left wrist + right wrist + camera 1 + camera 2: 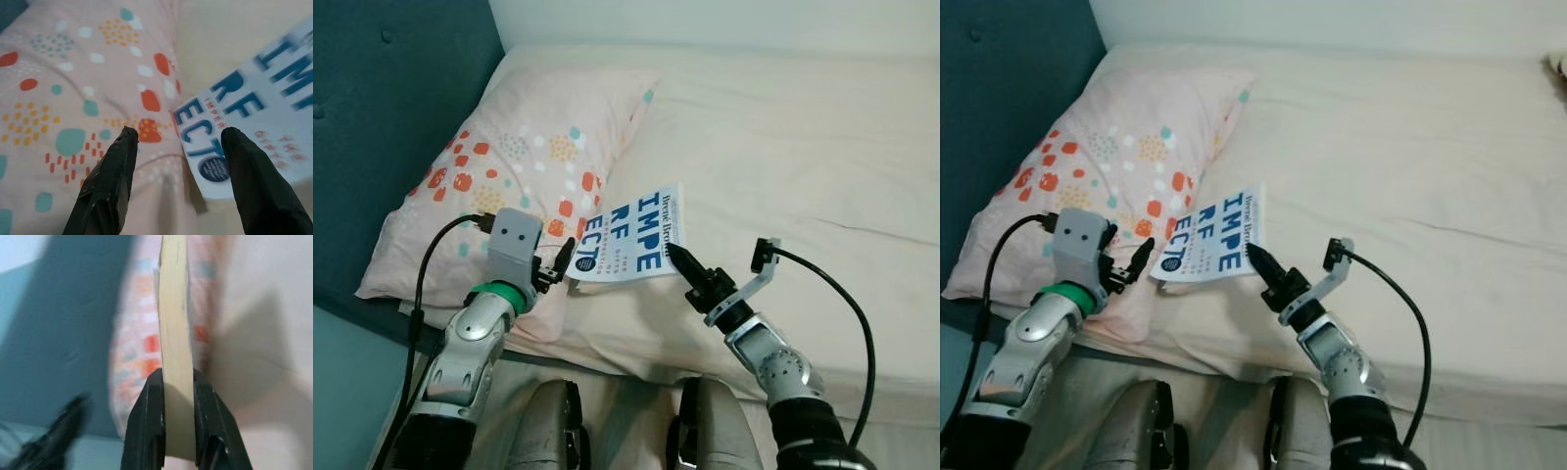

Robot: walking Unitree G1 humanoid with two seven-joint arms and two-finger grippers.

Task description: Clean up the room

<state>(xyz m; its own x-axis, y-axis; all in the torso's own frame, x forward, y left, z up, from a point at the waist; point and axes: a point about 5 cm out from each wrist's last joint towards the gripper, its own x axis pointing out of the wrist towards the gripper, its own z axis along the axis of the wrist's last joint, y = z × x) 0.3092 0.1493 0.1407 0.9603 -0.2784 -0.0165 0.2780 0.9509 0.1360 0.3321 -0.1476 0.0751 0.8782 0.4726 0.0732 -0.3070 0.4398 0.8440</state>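
Pinching the book (633,235) edge, right hand (677,258); left hand (560,262) spread beside

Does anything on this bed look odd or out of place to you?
Yes, the book. It is not lying flat on the bed: the right gripper pinches its edge and holds it raised beside the patterned pillow. The left gripper is open near its other corner. Nothing looks spilled or damaged.

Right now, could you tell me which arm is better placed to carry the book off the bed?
Right. The right gripper is shut on the book; the left gripper hangs open beside its corner over the pillow.
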